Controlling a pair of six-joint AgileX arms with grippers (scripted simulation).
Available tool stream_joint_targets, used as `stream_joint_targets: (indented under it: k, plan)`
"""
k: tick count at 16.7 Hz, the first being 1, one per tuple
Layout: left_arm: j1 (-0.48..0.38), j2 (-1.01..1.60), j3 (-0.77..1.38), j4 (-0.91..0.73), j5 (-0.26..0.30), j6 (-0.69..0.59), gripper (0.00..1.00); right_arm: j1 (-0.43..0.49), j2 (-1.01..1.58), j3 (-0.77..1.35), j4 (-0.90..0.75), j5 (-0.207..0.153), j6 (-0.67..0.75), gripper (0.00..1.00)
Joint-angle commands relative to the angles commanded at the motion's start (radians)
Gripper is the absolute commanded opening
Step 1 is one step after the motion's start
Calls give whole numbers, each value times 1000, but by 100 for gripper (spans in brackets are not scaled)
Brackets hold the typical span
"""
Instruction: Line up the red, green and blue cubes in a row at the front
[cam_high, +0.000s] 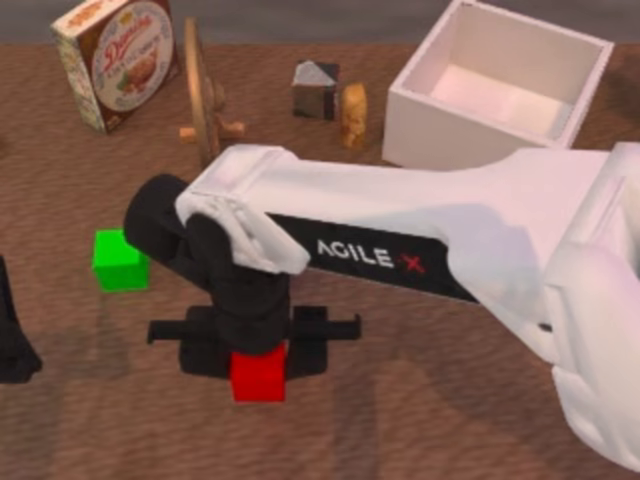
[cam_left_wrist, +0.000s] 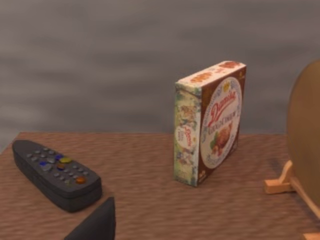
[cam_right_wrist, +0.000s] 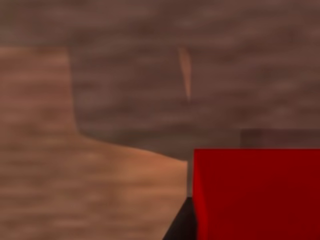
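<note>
Table (cam_high: 420, 410): brown wood-grain top, fills the top view.

R arm (cam_high: 480, 235): biggest item, white, reaches in from the right across mid-table, black wrist pointing down near front centre. L arm: only a dark bit at the left edge (cam_high: 12, 340), parked.

White box (cam_high: 495, 90): open-topped, back right, looks empty. Cereal box (cam_high: 115, 60) upright at back left; also in L wrist view (cam_left_wrist: 210, 122). Round wooden disc on a stand (cam_high: 205, 95) just beside it. Patterned block (cam_high: 315, 88) and a small tan figure (cam_high: 353, 115) back centre. Remote (cam_left_wrist: 55, 174): L wrist view only.

Red cube (cam_high: 258, 375): front centre, directly under R gripper (cam_high: 256, 345), sticking out toward the front edge from below the wrist. R wrist view has the cube (cam_right_wrist: 255, 195) filling one corner, very close. Fingers look to sit either side of the cube, but whether they press it, and whether it's on the table or lifted – can't tell.

Green cube (cam_high: 120, 260): left of the R wrist, further back than red, apart from it, free on table.

Key relation: green lies left + back of red, nearer the L arm's side; needs to come forward to share red's row.

Hidden: blue cube not in any view – poss. under the R arm. R fingertips covered by wrist. L gripper's fingers not readable.
</note>
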Motion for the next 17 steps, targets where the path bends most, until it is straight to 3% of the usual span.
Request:
stream_joint_targets:
  k: [5, 17]
  plan:
    - [0, 0, 0, 0, 0, 0, 100, 0, 0, 0, 0, 0, 0, 98]
    - [0, 0, 0, 0, 0, 0, 100, 2, -5, 40, -41, 0, 1, 100]
